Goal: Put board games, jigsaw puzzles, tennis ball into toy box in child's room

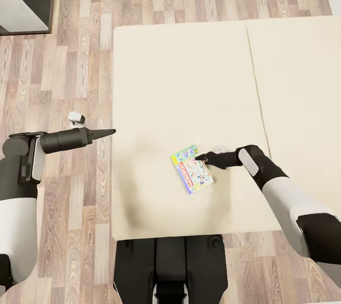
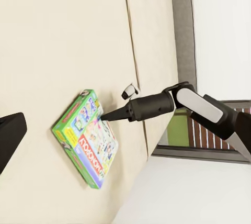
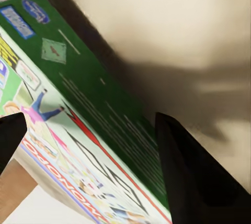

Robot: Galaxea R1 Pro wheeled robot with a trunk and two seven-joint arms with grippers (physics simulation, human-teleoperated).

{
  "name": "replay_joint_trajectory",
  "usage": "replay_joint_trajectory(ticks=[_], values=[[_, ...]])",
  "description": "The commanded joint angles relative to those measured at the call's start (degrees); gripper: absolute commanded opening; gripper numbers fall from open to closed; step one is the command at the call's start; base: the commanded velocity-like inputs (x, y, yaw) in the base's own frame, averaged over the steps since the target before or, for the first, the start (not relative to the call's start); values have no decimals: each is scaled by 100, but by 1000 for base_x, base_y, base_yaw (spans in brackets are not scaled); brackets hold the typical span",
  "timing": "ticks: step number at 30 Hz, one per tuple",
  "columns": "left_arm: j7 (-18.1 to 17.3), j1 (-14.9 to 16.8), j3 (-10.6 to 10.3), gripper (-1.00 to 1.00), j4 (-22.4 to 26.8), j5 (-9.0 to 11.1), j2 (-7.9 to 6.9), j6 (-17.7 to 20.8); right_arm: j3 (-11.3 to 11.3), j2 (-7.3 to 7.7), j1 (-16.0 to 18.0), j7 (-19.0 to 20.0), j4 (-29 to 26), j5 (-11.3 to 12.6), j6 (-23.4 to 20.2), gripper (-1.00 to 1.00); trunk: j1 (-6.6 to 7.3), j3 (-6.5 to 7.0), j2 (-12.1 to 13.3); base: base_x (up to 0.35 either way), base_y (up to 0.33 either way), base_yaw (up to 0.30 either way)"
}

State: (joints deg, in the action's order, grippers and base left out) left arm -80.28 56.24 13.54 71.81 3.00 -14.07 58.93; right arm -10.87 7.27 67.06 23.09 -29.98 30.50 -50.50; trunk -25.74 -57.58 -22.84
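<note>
A white-and-green board game (image 1: 192, 168) lies flat on the beige bed (image 1: 180, 81), near its front edge. My right gripper (image 1: 200, 157) is low at the box's far right corner. In the right wrist view its two dark fingers (image 3: 201, 177) stand wide apart, open, with the box's green side and printed lid (image 3: 78, 130) between them. The left wrist view shows the same box (image 2: 86, 137) with the right gripper's tip (image 2: 104, 116) against its top edge. My left gripper (image 1: 108, 132) hovers over the floor beside the bed's left edge, holding nothing.
A seam (image 1: 255, 86) splits the bed into two mattresses. Wood-plank floor (image 1: 71, 81) runs along the left and far sides. A dark grey unit (image 1: 23, 0) stands at the far left corner. My own base (image 1: 170, 266) is against the bed's front edge.
</note>
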Motion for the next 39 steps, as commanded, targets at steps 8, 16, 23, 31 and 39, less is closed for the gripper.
replay_joint_trajectory(ticks=[8, 16, 23, 31, 39], values=[[-14, 2, 0, 100, -1, 8, 0, 66, -29, -27, 0, 32, 9, -45, 13, 100, -4, -6, -8, 0, 95, 0], [-14, 2, 5, 100, -1, 7, 0, 66, -39, -24, 0, 29, 10, -45, 18, 100, -4, -6, -8, -38, 132, 0], [-14, 3, 9, 100, -1, 7, 0, 66, -46, -27, 0, 29, 10, -45, 30, 100, -4, -6, -8, -33, 77, 0], [-14, 3, 7, 100, -1, 10, 0, 66, -47, -33, 0, 29, 10, -45, 31, 100, -4, -6, -8, -13, 81, 0], [-14, 2, 9, 100, -1, 7, 0, 66, -47, -36, 0, 29, 10, -45, 31, 100, -4, -6, -8, 0, 131, 0]])
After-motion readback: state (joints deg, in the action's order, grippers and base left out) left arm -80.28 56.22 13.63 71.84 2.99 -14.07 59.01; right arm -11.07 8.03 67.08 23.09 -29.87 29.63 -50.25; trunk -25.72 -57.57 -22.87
